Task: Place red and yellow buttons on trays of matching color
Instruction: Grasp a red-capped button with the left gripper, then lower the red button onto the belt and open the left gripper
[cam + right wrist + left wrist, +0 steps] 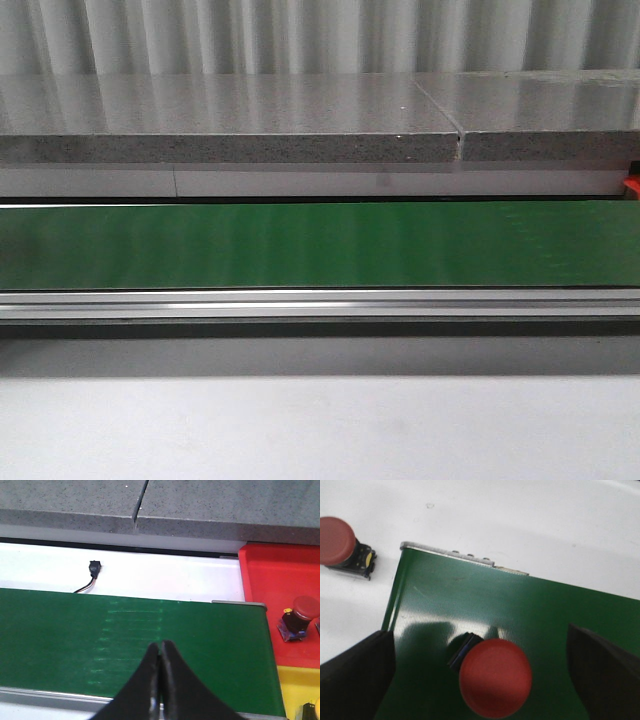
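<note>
In the left wrist view a red button (495, 677) with a black base lies on the green belt (520, 610), between the wide-open fingers of my left gripper (485, 680); neither finger touches it. A second red button (337, 542) lies on the white surface beside the belt's end. In the right wrist view my right gripper (160, 647) is shut and empty above the belt (75, 635). A red tray (280, 580) beyond the belt's end holds a red button (299, 617). A yellow tray (297, 687) lies next to it. Neither gripper shows in the front view.
The front view shows the bare green belt (320, 245) with its metal rail (320, 303), a grey stone ledge (230, 125) behind and a white table (320, 430) in front. A small black connector with wires (93, 570) lies on the white surface behind the belt.
</note>
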`<act>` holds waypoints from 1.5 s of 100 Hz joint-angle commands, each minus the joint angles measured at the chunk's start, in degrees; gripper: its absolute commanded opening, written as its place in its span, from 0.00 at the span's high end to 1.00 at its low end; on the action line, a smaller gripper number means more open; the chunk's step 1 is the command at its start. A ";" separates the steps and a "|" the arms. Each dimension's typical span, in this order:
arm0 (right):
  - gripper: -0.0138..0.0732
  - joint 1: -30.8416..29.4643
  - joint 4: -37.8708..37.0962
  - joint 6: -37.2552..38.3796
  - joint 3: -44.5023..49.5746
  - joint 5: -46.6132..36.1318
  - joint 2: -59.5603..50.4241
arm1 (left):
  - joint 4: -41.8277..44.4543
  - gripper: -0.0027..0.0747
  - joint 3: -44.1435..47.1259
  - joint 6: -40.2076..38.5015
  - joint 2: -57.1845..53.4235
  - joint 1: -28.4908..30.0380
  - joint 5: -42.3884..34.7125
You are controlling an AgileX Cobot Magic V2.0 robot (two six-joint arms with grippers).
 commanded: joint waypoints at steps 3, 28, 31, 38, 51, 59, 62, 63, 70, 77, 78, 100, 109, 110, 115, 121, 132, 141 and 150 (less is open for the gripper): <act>0.92 0.00 0.08 -0.49 -1.55 -3.64 -0.35 | -0.90 0.11 -3.89 0.43 -2.65 -0.47 -1.88; 0.92 0.00 0.08 -0.49 -1.55 -3.64 -0.35 | -0.51 0.12 -5.06 0.43 -2.74 5.74 -1.44; 0.92 0.00 0.08 -0.49 -1.55 -3.64 -0.35 | -0.51 0.12 -5.06 0.43 -2.74 6.91 -1.25; 0.92 0.00 0.08 -0.49 -1.55 -3.64 -0.35 | -0.51 0.12 -5.06 0.43 -2.62 9.99 -0.83; 0.92 0.00 0.08 -0.49 -1.55 -3.64 -0.35 | -0.58 0.13 -5.06 0.43 -1.58 15.53 -0.21; 0.92 0.00 0.08 -0.49 -1.55 -3.64 -0.35 | -0.58 0.13 -5.06 0.43 0.16 17.76 0.32; 0.92 0.00 0.08 -0.49 -1.55 -3.64 -0.35 | -0.58 0.13 -5.06 0.43 0.97 18.38 0.51; 0.92 0.00 0.08 -0.49 -1.55 -3.64 -0.35 | -0.58 0.13 -5.06 0.43 1.38 18.67 0.70; 0.92 0.00 0.08 -0.49 -1.55 -3.64 -0.35 | -0.58 0.13 -5.06 0.43 3.60 19.88 1.07; 0.92 0.00 0.08 -0.49 -1.55 -3.64 -0.35 | -0.58 0.13 -5.06 0.43 5.73 20.90 1.07; 0.92 0.00 0.08 -0.49 -1.55 -3.64 -0.35 | -0.58 0.13 -5.06 0.43 5.92 20.92 0.95; 0.92 0.00 0.08 -0.49 -1.55 -3.64 -0.35 | -0.85 0.13 -5.43 0.43 11.19 24.10 -0.68; 0.92 0.00 0.08 -0.49 -1.55 -3.64 -0.35 | -0.61 0.13 -5.46 0.43 11.90 24.33 -3.05; 0.92 0.00 0.08 -0.49 -1.55 -3.64 -0.35 | -0.61 0.13 -5.57 0.43 11.90 24.33 -3.05; 0.92 0.00 0.08 -0.49 -1.55 -3.64 -0.35 | -0.62 0.13 -5.93 0.43 12.29 24.33 -4.55; 0.92 0.00 0.08 -0.49 -1.55 -3.64 -0.35 | -0.62 0.13 -6.06 0.43 12.49 24.33 -6.42; 0.92 0.00 0.08 -0.49 -1.55 -3.64 -0.35 | 0.65 0.13 -7.43 0.43 13.00 24.33 -7.91; 0.92 0.00 0.08 -0.49 -1.55 -3.64 -0.35 | 0.81 0.13 -9.73 0.43 14.71 24.33 -6.55; 0.92 0.00 0.08 -0.49 -1.55 -3.64 -0.35 | 0.81 0.13 -12.25 0.43 17.20 24.33 -4.25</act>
